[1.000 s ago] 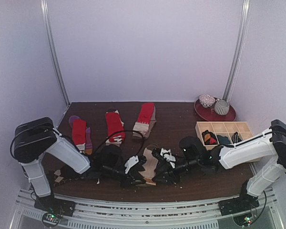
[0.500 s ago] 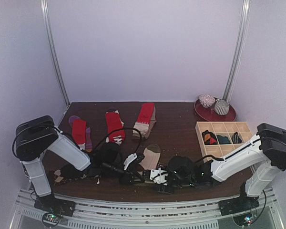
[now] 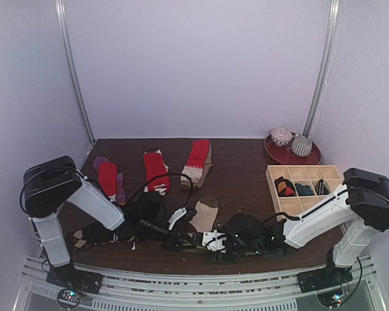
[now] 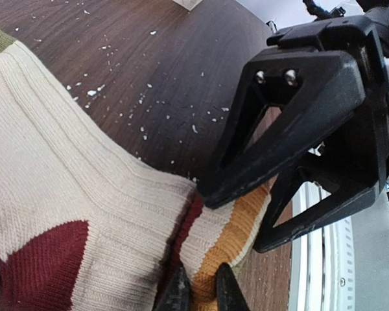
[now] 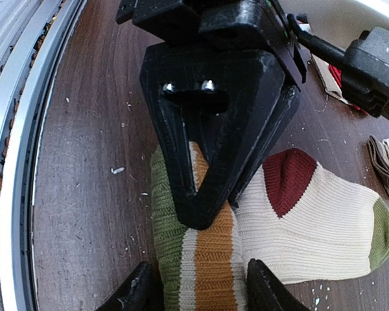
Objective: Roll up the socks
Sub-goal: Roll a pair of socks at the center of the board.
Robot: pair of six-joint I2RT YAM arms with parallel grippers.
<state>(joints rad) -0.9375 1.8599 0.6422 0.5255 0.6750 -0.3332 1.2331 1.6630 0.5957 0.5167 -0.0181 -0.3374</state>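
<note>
Top, socks: three red socks (image 3: 155,170) toward far left corner; one beige sock (image 3: 205,212) mid near edge.
Top, pose: left arm (image 3: 97,206), right arm (image 3: 311,223) low, meeting there.
Left wrist: left gripper (image 4: 201,285) pinched onto beige sock.
Right wrist: right gripper (image 5: 201,285) half open, straddling its cuff.

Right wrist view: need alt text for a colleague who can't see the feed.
The left gripper pinches the green-and-orange striped cuff of a beige sock lying on the dark wooden table. The right gripper is open, its fingers straddling that same cuff at the bottom of the frame. The sock has a dark red heel and a green toe.
</note>
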